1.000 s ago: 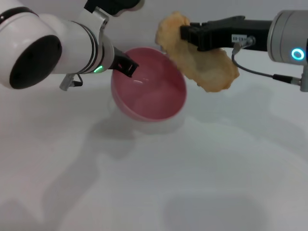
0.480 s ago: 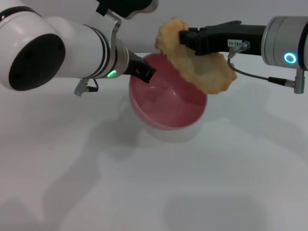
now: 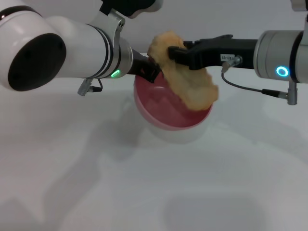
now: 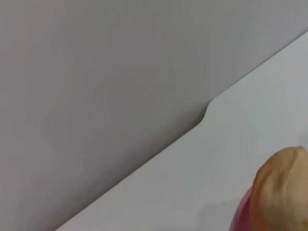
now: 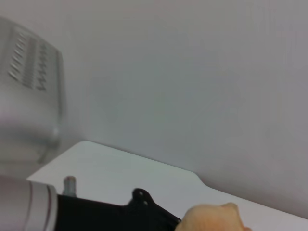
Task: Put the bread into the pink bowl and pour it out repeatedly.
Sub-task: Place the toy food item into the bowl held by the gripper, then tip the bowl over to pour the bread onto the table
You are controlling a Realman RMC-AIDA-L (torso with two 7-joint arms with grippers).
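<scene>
Both of my grippers are at work over the white table [image 3: 144, 192]. From my head camera, my left gripper [image 3: 150, 72], black-fingered at the end of a bulky white and silver arm, is clamped on the far left rim of the round, deep, glossy pink plastic bowl [image 3: 168, 115] and holds it tipped, its mouth facing toward me, with the lower side down near the tabletop. My right gripper [image 3: 174, 54], long and black, reaches in from the right and is closed on the upper end of the elongated toy bread [image 3: 185, 79], whose pale-tan side faces my head camera. That loaf hangs at a slant over the bowl's opening, its lower end across the right part of the rim; whether it touches the rim I cannot tell.

My left wrist camera shows none of this grip: only a grey wall, the table's far edge with a notch in it, a rounded tan end of the bread [image 4: 281, 192] and a sliver of the pink bowl [image 4: 242, 216]. My right wrist camera looks at the wall too, catching the left arm's black finger, a grey vented box at one side, and a tan bump of the bread [image 5: 211, 219].

A small white label on my right gripper carries print too small to read.
</scene>
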